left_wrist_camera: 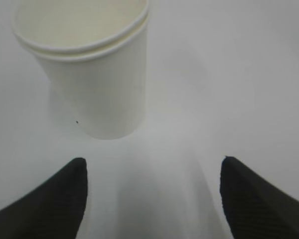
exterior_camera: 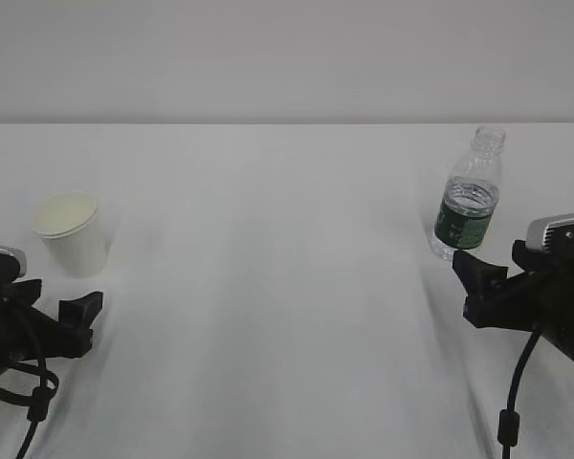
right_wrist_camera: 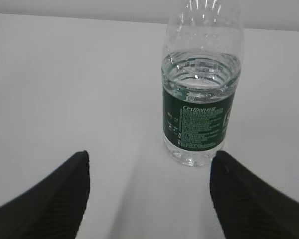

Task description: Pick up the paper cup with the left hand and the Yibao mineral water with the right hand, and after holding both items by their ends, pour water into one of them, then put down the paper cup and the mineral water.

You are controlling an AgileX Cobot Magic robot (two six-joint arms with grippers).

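The left hand (left_wrist_camera: 152, 199) is spread apart, nothing held; the cup (left_wrist_camera: 89, 69) is seen just ahead, upright on the bench (exterior_camera: 287, 287). The right hand (right_wrist_camera: 149, 196) is likewise spread, the bottle (right_wrist_camera: 202, 94) upright just beyond.

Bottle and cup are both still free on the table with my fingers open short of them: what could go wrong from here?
1. The Yibao mineral water has no cap and holds water; a nudge from the right hand could tip and spill it.
2. The paper cup sits left of centre ahead of the left hand fingers, so one may knock it over.
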